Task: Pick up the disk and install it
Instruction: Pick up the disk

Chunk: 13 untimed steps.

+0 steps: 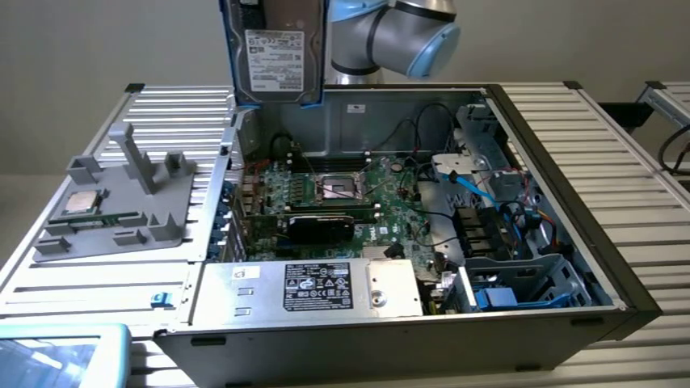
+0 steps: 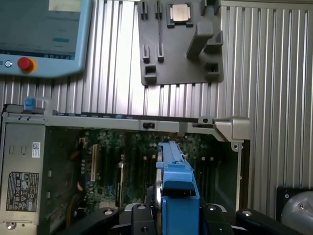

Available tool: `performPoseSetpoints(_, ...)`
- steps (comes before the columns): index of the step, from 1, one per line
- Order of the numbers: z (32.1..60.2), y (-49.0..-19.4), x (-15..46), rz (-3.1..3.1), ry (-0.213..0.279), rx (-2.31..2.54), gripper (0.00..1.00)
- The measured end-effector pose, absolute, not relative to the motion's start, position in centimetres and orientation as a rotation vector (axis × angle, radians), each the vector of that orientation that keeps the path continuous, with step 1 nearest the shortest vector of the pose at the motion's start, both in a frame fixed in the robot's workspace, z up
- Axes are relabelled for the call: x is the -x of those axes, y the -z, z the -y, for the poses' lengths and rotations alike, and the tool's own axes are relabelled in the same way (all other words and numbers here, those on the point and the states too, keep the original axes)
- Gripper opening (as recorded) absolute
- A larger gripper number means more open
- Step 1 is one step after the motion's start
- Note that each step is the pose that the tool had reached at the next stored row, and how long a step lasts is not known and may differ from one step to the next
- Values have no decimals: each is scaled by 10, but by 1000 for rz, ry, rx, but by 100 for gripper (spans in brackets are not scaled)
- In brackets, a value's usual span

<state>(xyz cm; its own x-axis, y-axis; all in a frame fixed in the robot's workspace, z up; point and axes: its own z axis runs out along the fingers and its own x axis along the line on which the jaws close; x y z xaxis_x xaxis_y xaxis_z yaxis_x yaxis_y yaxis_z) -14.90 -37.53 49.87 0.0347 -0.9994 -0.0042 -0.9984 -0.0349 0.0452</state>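
Grip is closed: the black end effector (image 2: 178, 216) pinches the flat silver-grey disk with white label and blue plastic carrier frame (image 1: 277, 50) from both sides. I see the disk upright, long axis vertical, high over the rear of the open grey computer case (image 1: 377, 343), above the green motherboard (image 1: 361, 194). The metal drive cage (image 1: 534, 279) lies well apart, lower and toward the exterior view's right.

Soft, even light from above brightens the ribbed table (image 1: 603, 137) around the open computer case (image 1: 367, 113), and its metal slats shine pale. Inside the case it is dim, with deep shadow along its walls. Above the case, the disk (image 1: 278, 52) is evenly lit.
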Motion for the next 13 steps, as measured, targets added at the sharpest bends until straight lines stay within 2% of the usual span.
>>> performPoseSetpoints(13,408,-499,120,2163,57,-2240,37)
